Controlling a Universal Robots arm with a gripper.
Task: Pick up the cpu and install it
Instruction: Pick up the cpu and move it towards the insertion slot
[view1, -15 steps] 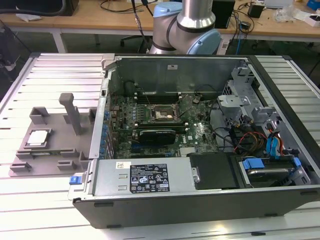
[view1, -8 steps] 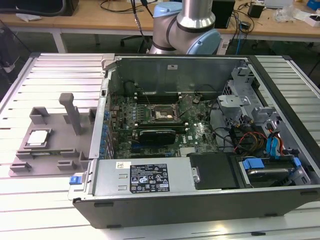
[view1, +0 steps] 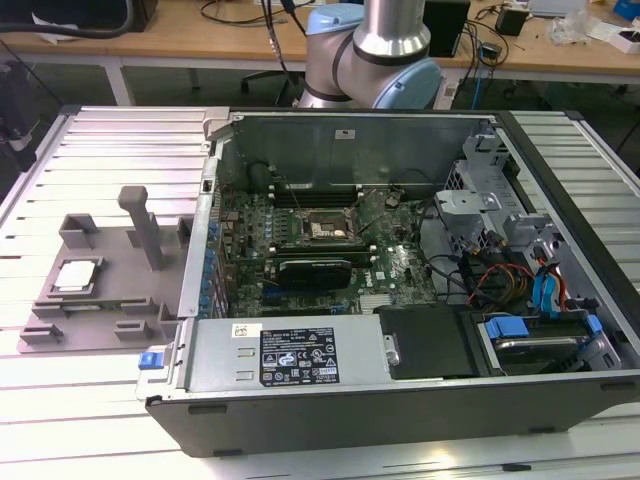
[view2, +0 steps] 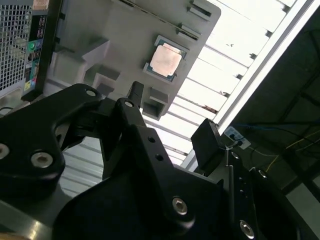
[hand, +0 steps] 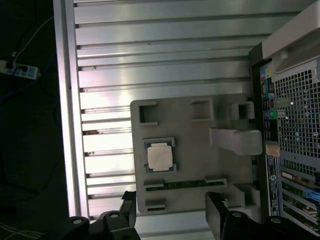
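claw (hand: 172, 202): spread wide, nothing in it, hovering over the grey fixture tray (hand: 200, 150)
cpu (hand: 160, 156): flat in its square pocket on the tray, silver top up, clear of the claw
table (view1: 120, 150): slatted metal, carrying tray and case
computer case (view1: 400, 415): open, just beside the tray, on the exterior view's right

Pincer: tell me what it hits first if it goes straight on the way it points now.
Probably the grey fixture tray, near its edge, rather than the cpu seated in it. The open pincer hangs above the tray with nothing between; depth is unclear, so the exact spot is uncertain.
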